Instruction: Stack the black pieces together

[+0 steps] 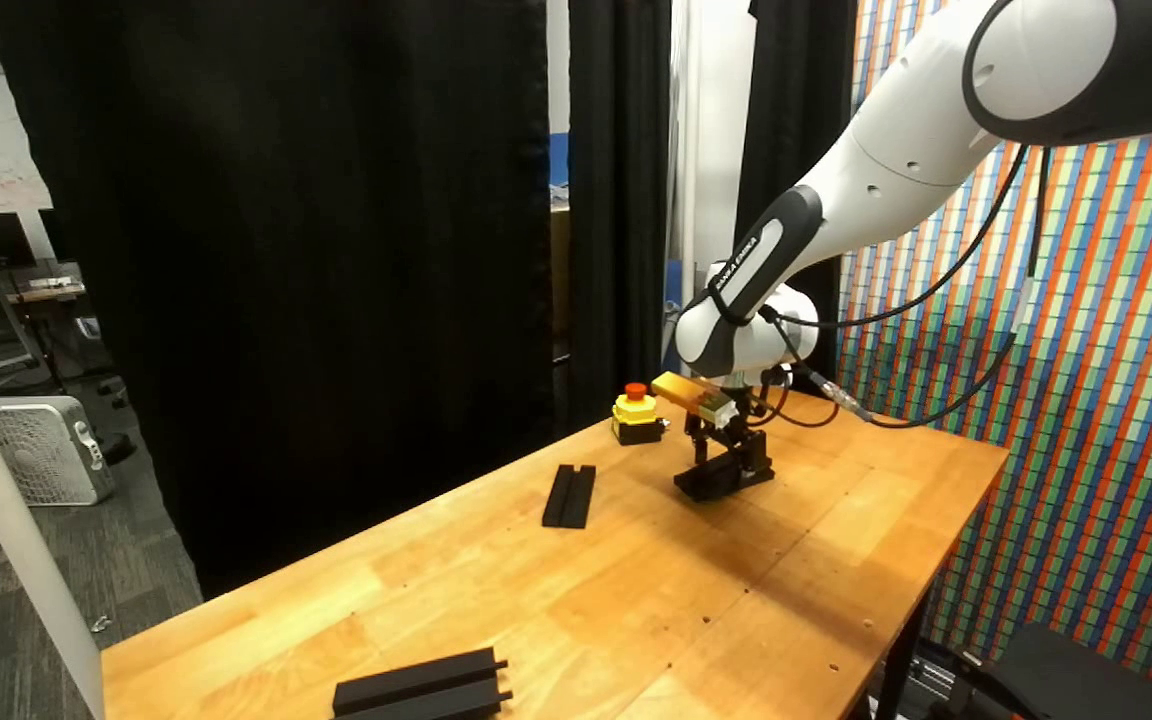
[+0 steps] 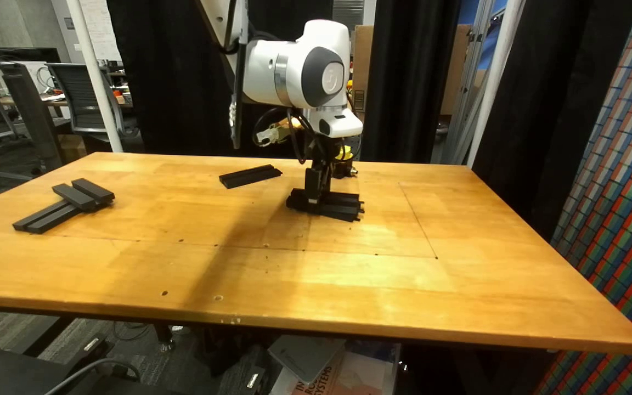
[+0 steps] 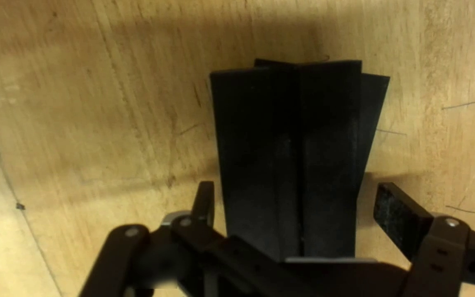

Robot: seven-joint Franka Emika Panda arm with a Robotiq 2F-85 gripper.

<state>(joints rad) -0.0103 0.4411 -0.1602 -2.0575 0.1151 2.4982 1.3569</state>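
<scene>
A stack (image 2: pixel 343 211) of two black pieces, slightly skewed, is seen on the table (image 2: pixel 321 285) right below the arm (image 1: pixel 896 180): the upper piece (image 3: pixel 248 156) is laid over the lower piece (image 3: pixel 372 99), whose right edge is left exposed in the wrist view. Stack is straddled by the gripper (image 3: pixel 299 206), jaws spread wide; a finger (image 3: pixel 400 218) is seen on either side, with a gap left between each tip and the pieces. In an exterior view, a grooved piece (image 2: pixel 250 177) is located left of the stack and a bit farther, apart from it. Farther left and nearer, two more are piled: a crossing piece (image 2: pixel 74 196) is rested at an angle over the right end of a bottom piece (image 2: pixel 55 219). A yellow-and-red button (image 1: pixel 636 408) is set near the table's far edge, beyond the gripper. A black curtain (image 1: pixel 286 250) is hung along the far side; a multicoloured backdrop (image 1: pixel 1086 350) is seen at right in both exterior views. Office chairs (image 2: pixel 83 99) are visible beyond the table's left end.
</scene>
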